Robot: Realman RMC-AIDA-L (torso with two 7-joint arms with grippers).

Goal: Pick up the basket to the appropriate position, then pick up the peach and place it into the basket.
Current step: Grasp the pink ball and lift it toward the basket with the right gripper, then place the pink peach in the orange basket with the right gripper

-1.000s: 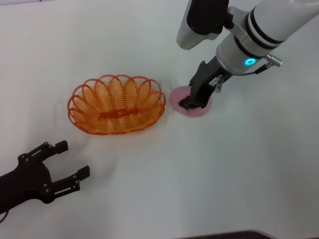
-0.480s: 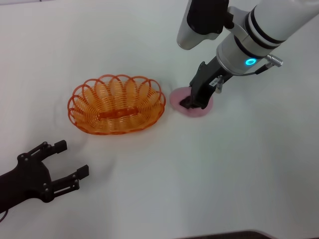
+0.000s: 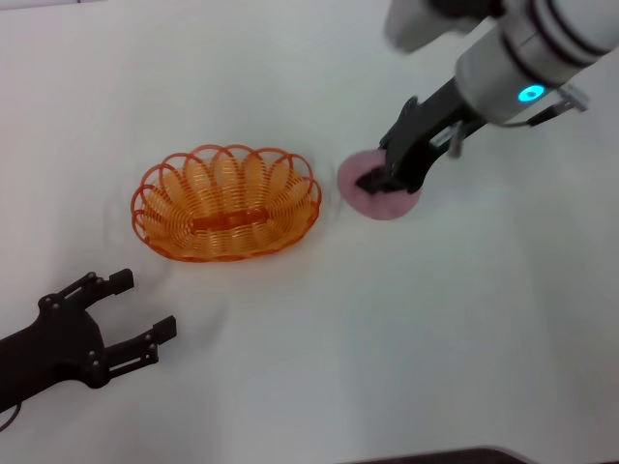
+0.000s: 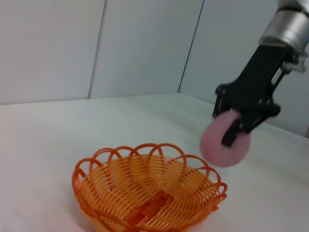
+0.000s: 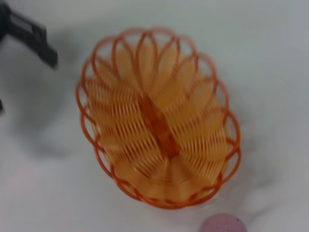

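Note:
The orange wire basket (image 3: pixel 227 203) stands upright on the white table, left of centre in the head view; it also shows in the left wrist view (image 4: pixel 147 193) and the right wrist view (image 5: pixel 157 118). My right gripper (image 3: pixel 380 181) is shut on the pink peach (image 3: pixel 389 203) just right of the basket. In the left wrist view the peach (image 4: pixel 215 145) hangs in that gripper (image 4: pixel 236 130) above the table, beside the basket's rim. The peach's edge shows in the right wrist view (image 5: pixel 223 224). My left gripper (image 3: pixel 143 304) is open and empty near the table's front left, apart from the basket.
The white table (image 3: pixel 319 329) carries nothing else that I can see. Grey wall panels (image 4: pixel 96 48) stand behind it in the left wrist view. A finger of the left gripper (image 5: pixel 31 34) shows in a corner of the right wrist view.
My right arm has risen and shifted a little to the right, taking the peach up off the table. The basket and my left gripper have not moved.

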